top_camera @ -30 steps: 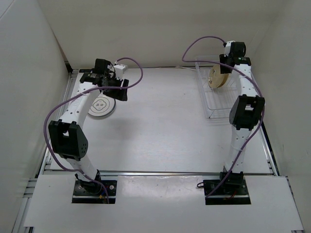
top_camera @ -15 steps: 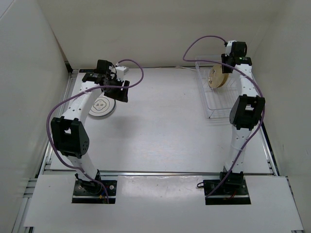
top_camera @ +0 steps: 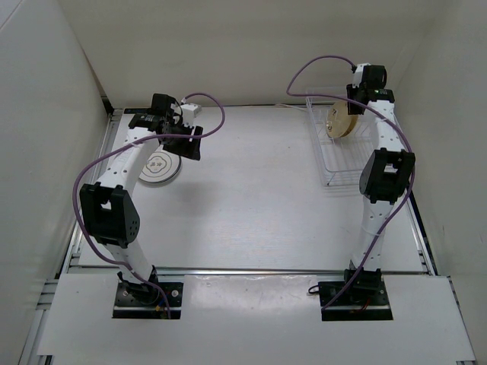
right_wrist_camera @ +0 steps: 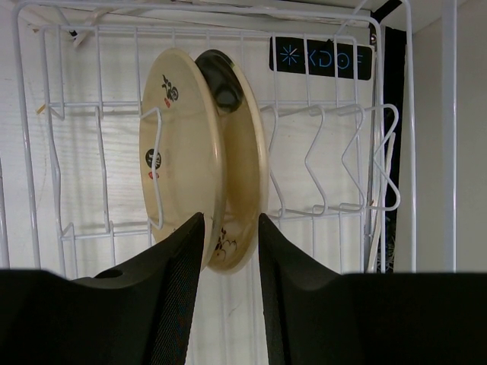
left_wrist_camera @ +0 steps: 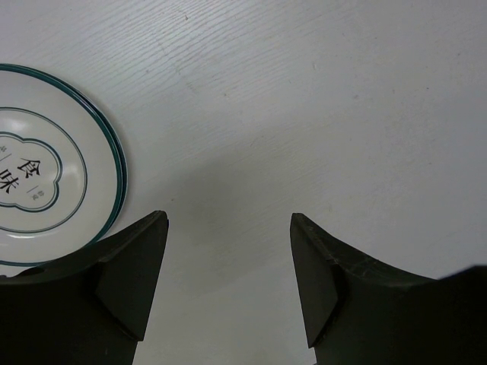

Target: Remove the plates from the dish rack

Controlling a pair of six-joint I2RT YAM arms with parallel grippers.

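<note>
A pale grey plate (top_camera: 160,167) with a dark rim and centre motif lies flat on the table; it also shows at the left of the left wrist view (left_wrist_camera: 53,190). My left gripper (top_camera: 183,141) (left_wrist_camera: 228,277) is open and empty just beside its rim. Two tan plates (top_camera: 341,120) stand upright side by side in the white wire dish rack (top_camera: 335,163). In the right wrist view the left plate (right_wrist_camera: 179,144) shows its patterned face, and the right plate (right_wrist_camera: 245,175) its glossy inside. My right gripper (top_camera: 359,99) (right_wrist_camera: 230,281) is partly open, its jaws framing the right plate's lower rim. No white-and-orange plate shows.
The rack (right_wrist_camera: 327,160) stands at the far right of the table, near the back and right walls, with free wire slots to the right of the plates. White walls enclose the table on three sides. Purple cables loop over both arms.
The left arm has lowered slightly near the grey plate. The right arm and the plates in the rack look unchanged.
</note>
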